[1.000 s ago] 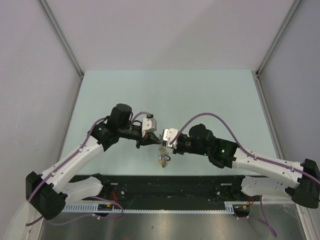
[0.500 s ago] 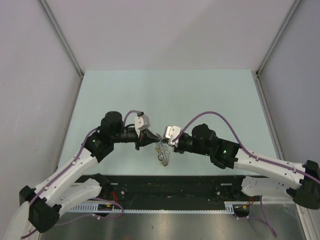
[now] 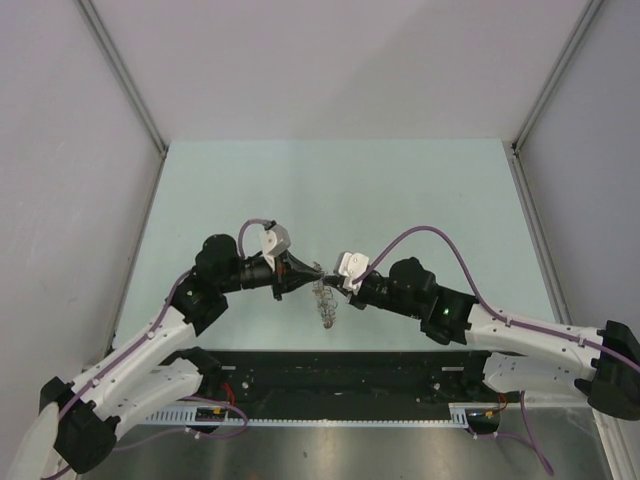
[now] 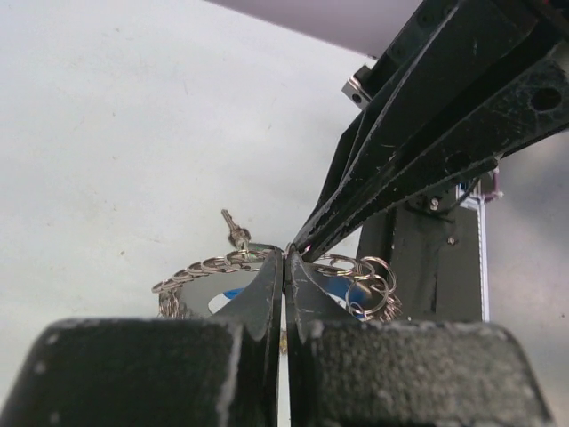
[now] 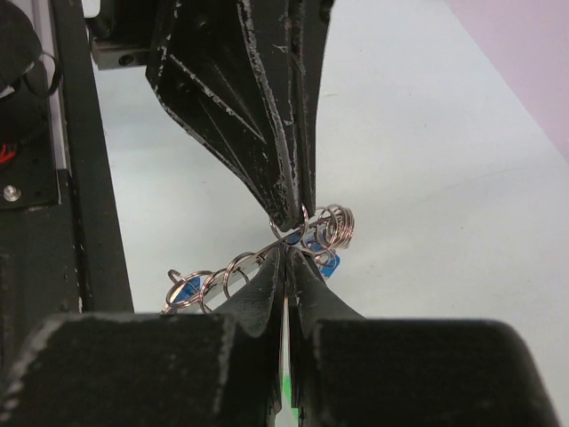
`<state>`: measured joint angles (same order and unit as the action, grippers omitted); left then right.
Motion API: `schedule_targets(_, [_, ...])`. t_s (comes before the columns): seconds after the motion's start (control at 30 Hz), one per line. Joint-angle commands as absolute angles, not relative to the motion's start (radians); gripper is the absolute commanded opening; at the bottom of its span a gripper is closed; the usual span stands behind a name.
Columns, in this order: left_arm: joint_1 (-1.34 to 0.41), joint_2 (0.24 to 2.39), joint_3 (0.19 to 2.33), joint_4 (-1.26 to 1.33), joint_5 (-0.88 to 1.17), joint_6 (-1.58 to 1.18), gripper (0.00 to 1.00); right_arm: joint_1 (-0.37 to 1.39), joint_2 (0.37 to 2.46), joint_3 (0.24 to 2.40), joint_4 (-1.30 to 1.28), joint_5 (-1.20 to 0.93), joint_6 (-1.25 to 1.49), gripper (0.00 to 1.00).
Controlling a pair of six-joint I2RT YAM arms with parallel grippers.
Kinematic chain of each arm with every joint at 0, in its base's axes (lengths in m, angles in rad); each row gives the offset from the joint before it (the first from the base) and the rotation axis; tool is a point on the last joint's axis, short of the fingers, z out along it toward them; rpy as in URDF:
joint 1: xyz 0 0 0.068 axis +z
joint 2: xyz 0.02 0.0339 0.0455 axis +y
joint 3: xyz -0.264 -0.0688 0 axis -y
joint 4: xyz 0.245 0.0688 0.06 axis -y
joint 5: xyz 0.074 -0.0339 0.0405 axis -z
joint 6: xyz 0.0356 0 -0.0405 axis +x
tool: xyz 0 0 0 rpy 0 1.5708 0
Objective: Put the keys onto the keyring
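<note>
The keyring [image 3: 325,300] hangs between my two gripper tips just above the table's near edge. In the left wrist view it is a grey band [image 4: 209,271] edged with small wire loops, with one small silver key [image 4: 235,231] sticking up from it. My left gripper [image 3: 317,271] is shut, its tips [image 4: 284,256] pinching the ring's rim. In the right wrist view those tips pinch one small loop [image 5: 299,222]. My right gripper [image 3: 330,280] is shut on the ring's edge [image 5: 286,256], tip to tip with the left. Blue key heads [image 5: 327,262] hang among the loops.
The pale green table [image 3: 330,190] stretches back to grey walls. A black rail [image 3: 330,365] with the arm bases runs along the near edge, right below the hanging ring.
My left arm has drawn its elbow down and to the left and levelled its wrist. The right gripper turned slightly. The ring stays held between the two tips and hangs a little higher.
</note>
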<state>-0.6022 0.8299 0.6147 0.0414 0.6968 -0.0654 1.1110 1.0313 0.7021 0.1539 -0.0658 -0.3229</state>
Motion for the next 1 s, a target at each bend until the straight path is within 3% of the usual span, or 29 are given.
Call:
schedule_targets(0.0, [-0.600,0.782,0.571,0.311,0.621,-0.179,0.00,1.085,0.979,0.632,0.360,-0.118,-0.218,0.00])
schedule_targets(0.43, [-0.634,0.684,0.378,0.557,0.450,-0.299,0.00,0.974,0.979,0.626,0.413,-0.130,-0.209,0.00])
schedule_targets(0.53, [-0.634,0.670,0.353,0.581,0.420,-0.314,0.12,0.968,0.996,0.661,0.364,-0.167,-0.247,0.00])
schedule_targets(0.57, [-0.634,0.670,0.356,0.554,0.422,-0.310,0.23,0.968,0.999,0.670,0.336,-0.188,-0.256,0.00])
schedule_targets(0.67, [-0.634,0.669,0.371,0.487,0.433,-0.281,0.34,0.969,1.017,0.718,0.273,-0.224,-0.304,0.00])
schedule_targets(0.83, [-0.629,0.657,0.432,0.368,0.480,-0.165,0.46,0.969,1.049,0.801,0.167,-0.244,-0.385,0.00])
schedule_targets(0.97, [-0.608,0.710,0.550,0.128,0.609,-0.006,0.54,0.971,1.065,0.839,0.086,-0.271,-0.420,0.00])
